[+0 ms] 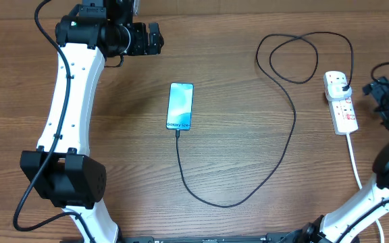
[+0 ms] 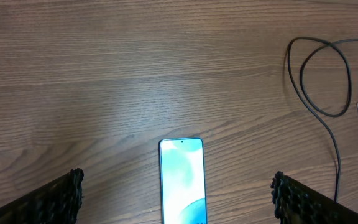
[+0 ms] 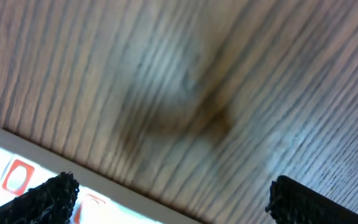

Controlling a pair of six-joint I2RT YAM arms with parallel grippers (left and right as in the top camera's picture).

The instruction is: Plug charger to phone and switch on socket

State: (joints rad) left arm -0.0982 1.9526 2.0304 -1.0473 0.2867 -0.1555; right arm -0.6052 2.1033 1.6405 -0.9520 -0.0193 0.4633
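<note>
My right claw (image 1: 378, 105) hung wide open and empty beside the socket (image 1: 341, 102) at 3 o'clock, probably to switch it on. My left claw (image 1: 159, 39) gaped idle at 11. The charger (image 1: 290, 128) seemed plugged into the central phone (image 1: 180, 106).

You have one item to log: the surface (image 1: 242, 135), brown with a fine wood grain running left to right in the overhead view. Your right wrist view shows it blurred, with a darker patch near centre.
</note>
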